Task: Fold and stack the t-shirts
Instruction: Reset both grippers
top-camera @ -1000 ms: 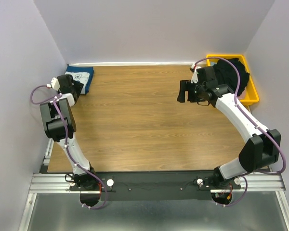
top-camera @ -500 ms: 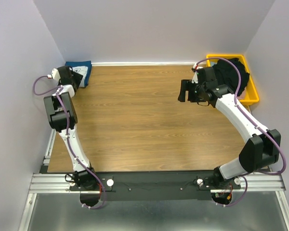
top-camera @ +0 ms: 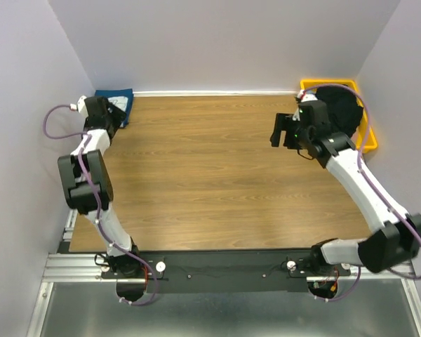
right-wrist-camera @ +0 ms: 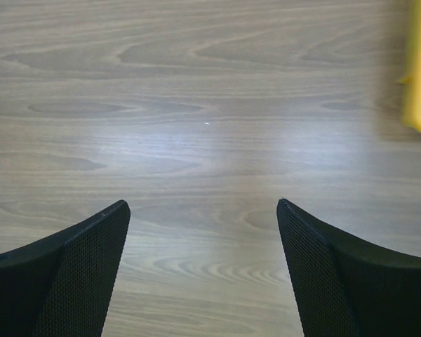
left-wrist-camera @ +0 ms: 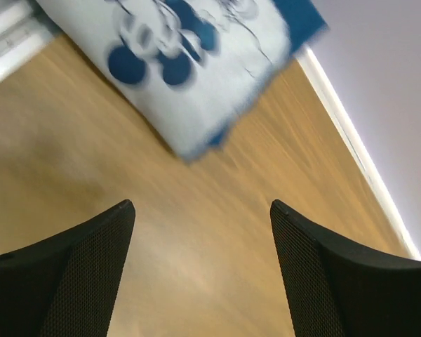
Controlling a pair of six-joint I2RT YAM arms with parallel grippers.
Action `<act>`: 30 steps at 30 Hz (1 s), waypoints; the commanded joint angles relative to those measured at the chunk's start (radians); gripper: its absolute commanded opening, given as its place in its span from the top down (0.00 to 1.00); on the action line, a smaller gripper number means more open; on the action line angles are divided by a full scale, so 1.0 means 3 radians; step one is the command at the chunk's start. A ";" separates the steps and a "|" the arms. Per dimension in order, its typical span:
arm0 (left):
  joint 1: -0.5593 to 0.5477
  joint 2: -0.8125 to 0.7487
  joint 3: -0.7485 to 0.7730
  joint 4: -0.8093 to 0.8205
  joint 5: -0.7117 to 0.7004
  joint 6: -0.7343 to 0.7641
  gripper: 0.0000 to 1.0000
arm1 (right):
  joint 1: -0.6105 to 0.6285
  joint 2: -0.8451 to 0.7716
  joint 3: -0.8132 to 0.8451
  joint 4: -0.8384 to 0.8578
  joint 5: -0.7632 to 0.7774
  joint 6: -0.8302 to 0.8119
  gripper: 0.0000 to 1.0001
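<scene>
A folded navy-blue t-shirt [top-camera: 121, 100] with a white cartoon print lies in the table's far left corner. It also shows at the top of the left wrist view [left-wrist-camera: 196, 63]. My left gripper [top-camera: 111, 121] [left-wrist-camera: 200, 210] is open and empty over bare wood, just short of the shirt's near edge. A black t-shirt [top-camera: 342, 107] lies bunched in the yellow tray [top-camera: 368, 140] at the far right. My right gripper [top-camera: 279, 131] [right-wrist-camera: 200, 207] is open and empty over bare table, left of the tray. A bit of pink cloth is in view in the tray.
The wooden table [top-camera: 210, 175] is closed in by pale walls at the back and on both sides. The yellow tray's edge [right-wrist-camera: 419, 77] shows at the right of the right wrist view. A white strip [left-wrist-camera: 354, 144] runs along the foot of the back wall.
The navy shirt has shifted back into the far left corner and the left gripper has followed it. The right gripper has moved right, toward the yellow tray.
</scene>
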 commanded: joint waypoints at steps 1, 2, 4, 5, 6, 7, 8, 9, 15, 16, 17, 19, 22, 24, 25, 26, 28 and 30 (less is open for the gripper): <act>-0.0503 -0.1026 -0.0344 -0.0087 -0.0190 0.0665 0.13 | -0.0013 -0.0639 -0.0195 0.0006 0.0572 0.0112 0.05; -0.0636 -0.1176 -0.0462 -0.0184 -0.0283 0.0748 0.13 | -0.0013 -0.0737 -0.0261 0.0006 0.0719 0.0117 0.04; -0.1044 -0.1682 -0.0606 -0.0230 -0.0538 0.1019 0.12 | -0.0013 -0.1089 -0.0354 0.0006 0.0893 0.0132 0.00; -0.1047 -0.1851 -0.0672 -0.0251 -0.0640 0.1086 0.12 | -0.0013 -0.1091 -0.0389 0.0006 0.0894 0.0137 0.00; -0.1300 -0.2025 -0.0749 -0.0281 -0.0773 0.1132 0.12 | -0.0013 -0.1334 -0.0435 0.0011 0.0965 0.0147 0.00; -0.1439 -0.2371 -0.0907 -0.0327 -0.0967 0.1168 0.12 | -0.0013 -0.1448 -0.0512 0.0011 0.0991 0.0148 0.00; -0.1542 -0.2546 -0.0984 -0.0368 -0.1070 0.1174 0.11 | -0.0018 -0.1581 -0.0558 0.0011 0.0997 0.0142 0.00; -0.1725 -0.2720 -0.1132 -0.0480 -0.1177 0.1093 0.12 | -0.0013 -0.1805 -0.0594 0.0011 0.1022 0.0137 0.00; -0.1865 -0.4121 -0.1827 -0.0700 -0.1367 0.0877 0.11 | -0.0018 -0.2649 -0.1105 0.0144 0.1185 0.0009 0.00; -0.1865 -0.4447 -0.1904 -0.0746 -0.1403 0.0872 0.11 | -0.0013 -0.2838 -0.1197 0.0144 0.1226 0.0020 0.00; -0.1865 -0.4602 -0.1961 -0.0787 -0.1423 0.0862 0.11 | -0.0018 -0.2941 -0.1243 0.0144 0.1272 0.0015 0.00; -0.1865 -0.5025 -0.2125 -0.0910 -0.1490 0.0857 0.11 | -0.0013 -0.3090 -0.1295 0.0144 0.1354 0.0010 0.00; -0.1860 -0.5486 -0.2293 -0.0962 -0.1450 0.0933 0.11 | -0.0013 -0.3345 -0.1371 0.0144 0.1344 -0.0036 0.00; -0.1865 -0.5666 -0.2380 -0.0941 -0.1444 0.0933 0.11 | -0.0013 -0.3366 -0.1387 0.0144 0.1385 -0.0042 0.00; -0.1865 -0.5748 -0.2477 -0.0906 -0.1444 0.0938 0.11 | -0.0018 -0.3361 -0.1407 0.0144 0.1395 -0.0042 0.00; -0.1865 -0.5891 -0.2523 -0.0890 -0.1459 0.0938 0.11 | -0.0013 -0.3372 -0.1417 0.0144 0.1411 -0.0052 0.00; -0.1865 -0.6055 -0.2666 -0.0839 -0.1485 0.0918 0.10 | -0.0018 -0.3377 -0.1468 0.0149 0.1426 -0.0052 0.00; -0.1865 -0.6107 -0.2759 -0.0798 -0.1511 0.0918 0.10 | -0.0013 -0.3382 -0.1499 0.0159 0.1421 -0.0032 0.00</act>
